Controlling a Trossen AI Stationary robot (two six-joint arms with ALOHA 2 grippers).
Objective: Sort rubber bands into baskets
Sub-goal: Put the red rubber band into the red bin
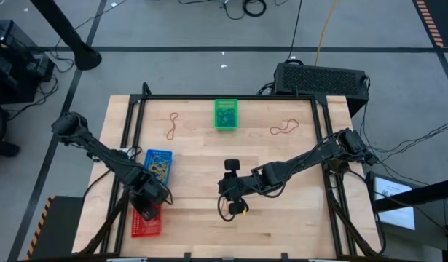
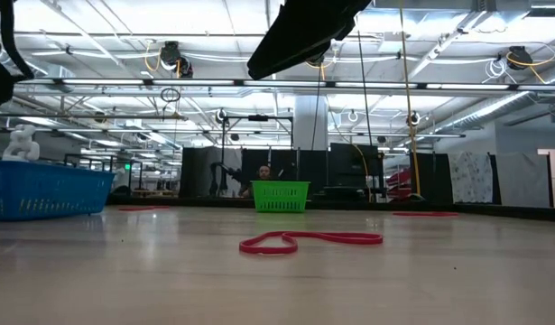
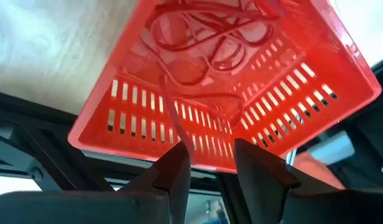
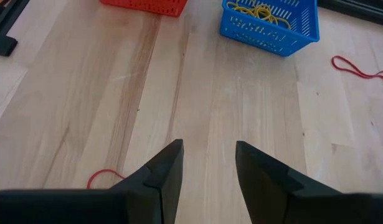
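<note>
The left claw (image 3: 207, 165) hangs above the red slotted plastic basket (image 3: 253, 112), its fingers parted with nothing between them; thin red loops (image 3: 203, 37) lie tangled inside. The right claw (image 4: 207, 165) hovers empty, fingers apart, over the pale planked tabletop (image 4: 210, 93), near the blue mesh basket (image 4: 272, 28) of yellow bands (image 4: 256, 11).

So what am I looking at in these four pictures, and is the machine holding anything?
Two dark robot arms work at a wooden table. One picture looks straight down, one looks level across the tabletop, and two come from cameras on the arms' wrists. The left gripper hovers over the red basket, which holds red rubber bands; a thin red strand shows at its fingers, though whether they grip it is unclear. The right gripper is open and empty above mid-table. The blue basket holds yellow bands; the green basket stands far off. Loose red bands lie on the wood.
</note>
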